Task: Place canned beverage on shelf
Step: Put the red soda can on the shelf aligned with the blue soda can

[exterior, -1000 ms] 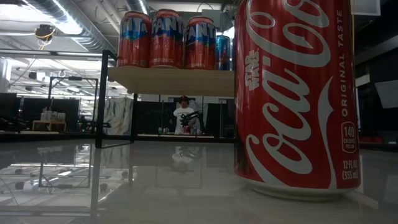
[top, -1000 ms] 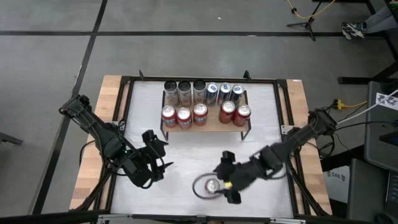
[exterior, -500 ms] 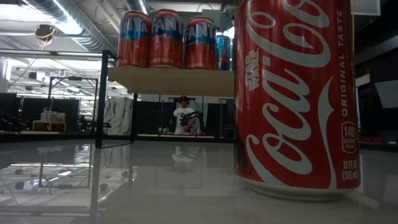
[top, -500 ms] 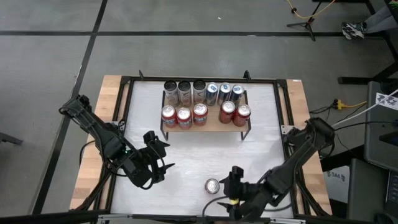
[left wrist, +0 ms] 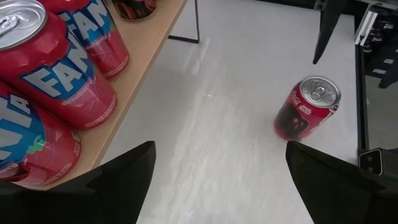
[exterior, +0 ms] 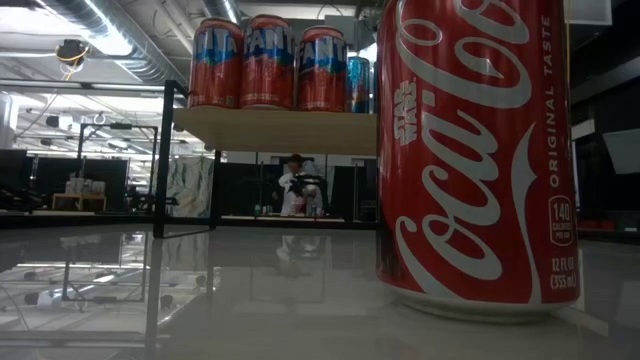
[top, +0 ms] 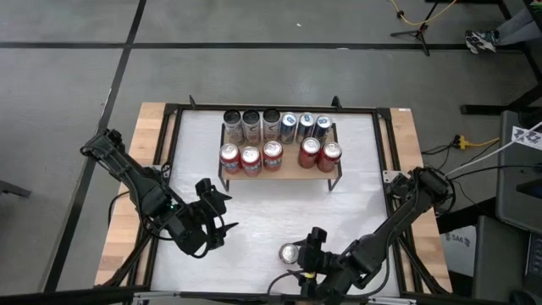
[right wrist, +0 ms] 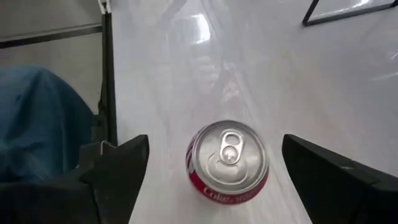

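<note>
The Coca-Cola can (top: 290,252) stands upright on the near counter (top: 356,178), well short of the shelf (top: 279,172). The right gripper (top: 312,254), spread, has been drawn back just beside it, ungrasped; the left gripper (top: 213,212) is held spread, waiting

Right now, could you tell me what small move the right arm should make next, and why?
Probably lower the right gripper around the Coca-Cola can and close. Its jaws stand open, the can stands upright on the table between the fingers, ungripped, and the shelf has a gap in its front row.

Left pincer (top: 213,212) open, idle; right pincer (top: 306,254) open, low.
</note>
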